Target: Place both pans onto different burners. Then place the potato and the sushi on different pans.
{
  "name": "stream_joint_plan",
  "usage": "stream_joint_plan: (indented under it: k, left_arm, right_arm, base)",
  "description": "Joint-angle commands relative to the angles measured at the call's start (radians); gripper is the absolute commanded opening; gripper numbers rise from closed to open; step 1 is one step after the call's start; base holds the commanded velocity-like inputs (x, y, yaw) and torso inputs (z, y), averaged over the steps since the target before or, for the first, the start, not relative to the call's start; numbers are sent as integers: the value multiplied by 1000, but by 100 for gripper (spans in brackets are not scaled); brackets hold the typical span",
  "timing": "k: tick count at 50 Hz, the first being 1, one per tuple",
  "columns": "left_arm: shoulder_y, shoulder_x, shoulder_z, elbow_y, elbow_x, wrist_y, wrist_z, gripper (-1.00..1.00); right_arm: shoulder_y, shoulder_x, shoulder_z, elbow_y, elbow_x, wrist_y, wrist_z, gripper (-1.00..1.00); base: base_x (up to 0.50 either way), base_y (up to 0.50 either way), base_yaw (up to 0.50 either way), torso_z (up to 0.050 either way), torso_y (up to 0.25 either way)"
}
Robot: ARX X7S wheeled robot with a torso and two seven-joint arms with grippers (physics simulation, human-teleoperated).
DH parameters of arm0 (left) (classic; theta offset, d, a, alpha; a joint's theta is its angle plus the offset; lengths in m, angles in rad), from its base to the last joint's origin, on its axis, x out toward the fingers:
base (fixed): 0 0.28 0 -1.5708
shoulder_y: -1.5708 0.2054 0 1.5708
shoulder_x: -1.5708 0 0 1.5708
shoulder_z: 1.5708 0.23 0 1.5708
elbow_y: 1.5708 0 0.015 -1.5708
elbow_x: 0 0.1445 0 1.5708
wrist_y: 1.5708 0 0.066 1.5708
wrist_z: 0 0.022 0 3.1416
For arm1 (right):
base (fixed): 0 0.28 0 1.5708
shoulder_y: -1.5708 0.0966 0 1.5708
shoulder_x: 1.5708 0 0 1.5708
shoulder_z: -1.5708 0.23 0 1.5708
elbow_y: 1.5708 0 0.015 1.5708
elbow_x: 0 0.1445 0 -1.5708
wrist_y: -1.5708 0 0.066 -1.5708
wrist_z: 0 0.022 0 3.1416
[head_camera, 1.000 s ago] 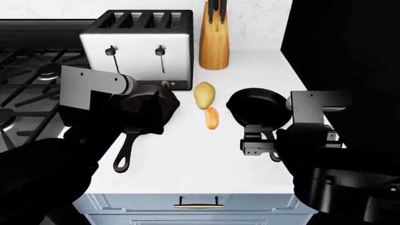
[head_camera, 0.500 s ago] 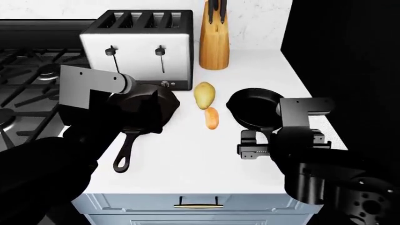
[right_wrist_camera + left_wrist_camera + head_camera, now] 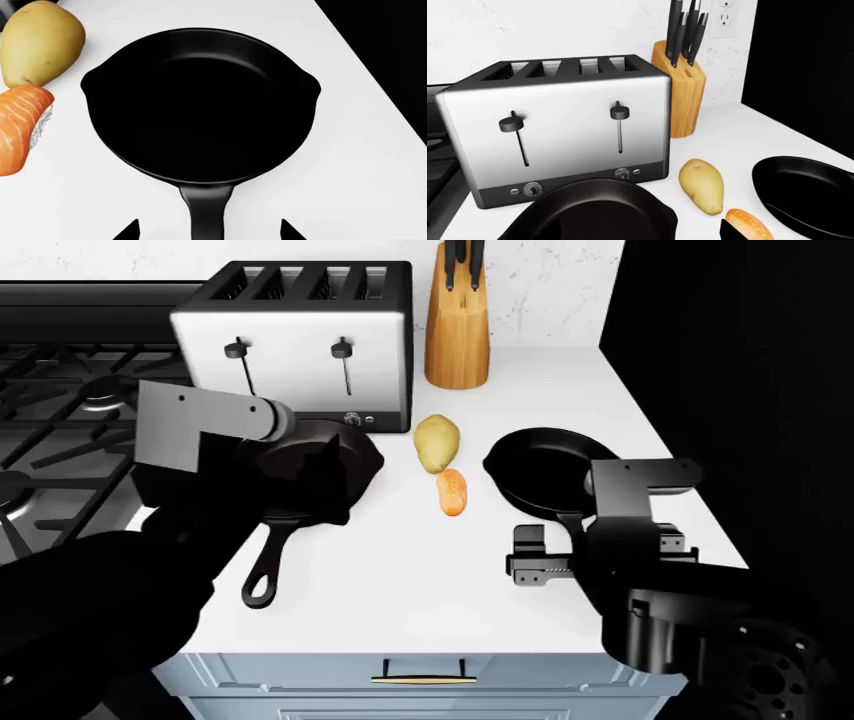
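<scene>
The stove (image 3: 54, 430) fills the far left of the white surface (image 3: 427, 580), its grates bare. Beside it stands a toaster (image 3: 300, 340), then a knife block (image 3: 457, 335). The long-handled skillet (image 3: 314, 480) lies in front of the toaster, partly covered by the left gripper (image 3: 287, 465), whose fingers I cannot make out. The smaller pan (image 3: 200, 105) sits near the surface's right edge, its handle between the spread fingers of the right gripper (image 3: 208, 231). Between the pans lie the potato (image 3: 437, 442) and, just nearer, the sushi (image 3: 454, 491).
</scene>
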Motion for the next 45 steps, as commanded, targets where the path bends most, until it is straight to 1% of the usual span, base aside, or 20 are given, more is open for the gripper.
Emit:
stream_joint_plan:
  k: [1, 8, 15, 16, 30, 36, 45]
  left_arm:
    - [-2, 0, 11, -11, 8, 8, 6, 100]
    - [-2, -1, 19, -18, 14, 11, 10, 100]
    - [-6, -1, 24, -19, 12, 10, 7, 100]
    - [-6, -1, 24, -19, 12, 11, 7, 100]
    - [-6, -3, 25, -23, 10, 18, 5, 100]
    - [-4, -6, 20, -15, 0, 17, -3, 100]
    - [0, -17, -15, 8, -47, -2, -49, 100]
  right_arm:
    - [0, 3, -17, 13, -28, -20, -36, 100]
    - [-3, 9, -29, 13, -45, -35, -68, 100]
    - [-8, 12, -20, 19, -25, -27, -51, 100]
    - [-3, 13, -13, 16, -14, -22, -43, -100]
    - [9, 20, -3, 13, 12, -10, -24, -100]
    - [18, 40, -17, -42, -25, -35, -63, -100]
    - [26, 62, 11, -106, -41, -69, -44, -100]
  base:
    - [0, 0, 0, 0, 0]
    - [0, 0, 0, 0, 0]
    - [0, 0, 0, 0, 0]
    - [0, 0, 0, 0, 0]
    - [0, 0, 0, 0, 0]
    - [0, 0, 0, 0, 0]
    - [0, 0, 0, 0, 2]
